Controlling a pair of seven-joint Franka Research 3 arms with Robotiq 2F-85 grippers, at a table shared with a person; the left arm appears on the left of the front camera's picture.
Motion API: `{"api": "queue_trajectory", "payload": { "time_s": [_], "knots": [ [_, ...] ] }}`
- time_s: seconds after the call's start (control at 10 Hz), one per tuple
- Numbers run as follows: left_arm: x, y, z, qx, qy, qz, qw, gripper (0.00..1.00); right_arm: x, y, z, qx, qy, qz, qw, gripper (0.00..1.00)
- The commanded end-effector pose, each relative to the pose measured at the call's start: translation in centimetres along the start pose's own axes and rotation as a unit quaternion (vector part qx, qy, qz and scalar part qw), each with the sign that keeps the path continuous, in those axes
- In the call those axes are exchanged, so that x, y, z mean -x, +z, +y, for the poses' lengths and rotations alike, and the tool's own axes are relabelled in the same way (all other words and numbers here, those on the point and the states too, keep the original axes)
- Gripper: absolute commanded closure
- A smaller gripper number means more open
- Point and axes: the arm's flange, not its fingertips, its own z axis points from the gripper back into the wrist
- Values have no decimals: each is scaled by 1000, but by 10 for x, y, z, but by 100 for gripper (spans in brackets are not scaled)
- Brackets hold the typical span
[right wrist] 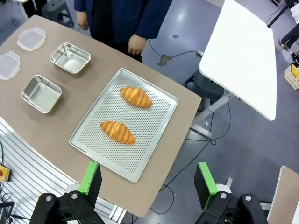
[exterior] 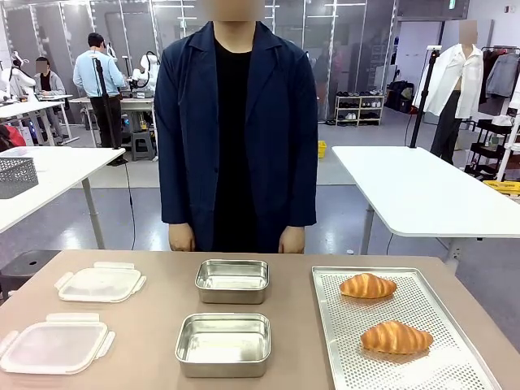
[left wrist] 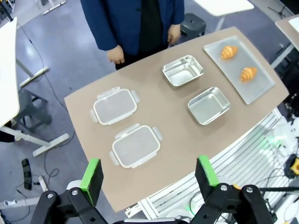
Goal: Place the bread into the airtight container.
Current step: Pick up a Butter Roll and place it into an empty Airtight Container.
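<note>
Right gripper [right wrist: 147, 168] hangs released above the tray [right wrist: 96, 142], left gripper [left wrist: 148, 163] released well left of it; 2 croissants [exterior: 396, 337] lie on it, 2 containers [exterior: 223, 345] beside it.

Bright, even overhead light covers the counter [exterior: 162, 325], and shadows on it are faint and soft. The near steel container [exterior: 223, 370] at the counter's middle has a pale sheen inside. The front view is sharp. Both wrist views bow straight lines toward their edges.

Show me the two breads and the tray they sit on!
Far croissant [exterior: 368, 285], front view, middle of its top.
Near croissant [exterior: 396, 337], front view, middle of its top.
Tray [exterior: 337, 341], front view, bare left part.
</note>
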Motion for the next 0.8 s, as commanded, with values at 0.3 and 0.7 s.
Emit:
{"api": "queue_trajectory", "payload": {
  "time_s": [0.3,0.7],
  "knots": [
    [0,0,-1,-4,-4,4,1000,0,-11,-11,13,43,168,-15,985,0],
    [0,0,-1,-4,-4,4,1000,0,-15,-75,20,-54,376,110,919,0]
  ]
}}
